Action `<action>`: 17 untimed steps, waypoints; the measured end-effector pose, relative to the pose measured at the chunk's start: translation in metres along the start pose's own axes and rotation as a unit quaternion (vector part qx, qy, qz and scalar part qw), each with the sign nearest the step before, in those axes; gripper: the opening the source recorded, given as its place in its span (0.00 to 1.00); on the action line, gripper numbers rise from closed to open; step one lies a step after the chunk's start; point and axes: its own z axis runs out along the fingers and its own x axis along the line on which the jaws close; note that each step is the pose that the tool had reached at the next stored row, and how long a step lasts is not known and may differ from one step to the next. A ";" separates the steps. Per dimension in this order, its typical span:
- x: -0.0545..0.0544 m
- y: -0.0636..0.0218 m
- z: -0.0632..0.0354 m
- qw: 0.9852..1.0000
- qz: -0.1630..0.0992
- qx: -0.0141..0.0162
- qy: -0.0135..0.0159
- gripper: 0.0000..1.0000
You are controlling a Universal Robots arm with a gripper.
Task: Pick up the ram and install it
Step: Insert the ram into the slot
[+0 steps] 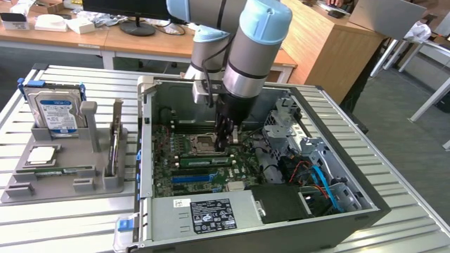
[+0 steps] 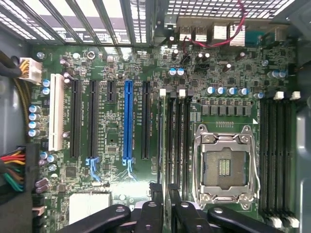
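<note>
Ram (image 1: 204, 159) is clamped in the gripper (image 1: 226, 141) and held at the memory slots (image 2: 174, 126) (beside the empty processor socket (image 2: 224, 167)); full seating cannot be judged.

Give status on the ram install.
Done: pickup looks over, arm is down inside the case. In hand: end effector sits at the memory slots, a ram stick lying along them; gripped or seated, can't tell. Left: confirming it's seated. A second stick lies on the tray.

Wooden desks (image 1: 327, 47) and grey floor (image 1: 404, 142) lie behind a slatted table (image 1: 63, 224).
</note>
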 end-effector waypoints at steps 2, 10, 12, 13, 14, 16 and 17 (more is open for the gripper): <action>0.000 0.0001 -0.0046 1.000 0.000 0.000 0.000 0.19; -0.001 0.0007 -0.0235 1.000 0.000 0.000 0.000 0.19; -0.001 0.0008 -0.0282 1.000 0.000 0.000 0.000 0.19; -0.001 0.0009 -0.0305 1.000 0.000 0.000 0.000 0.19; -0.001 0.0009 -0.0327 1.000 0.000 0.000 0.000 0.19; -0.001 0.0011 -0.0371 1.000 0.000 0.000 0.000 0.19; -0.001 0.0011 -0.0394 1.000 0.000 0.000 0.000 0.19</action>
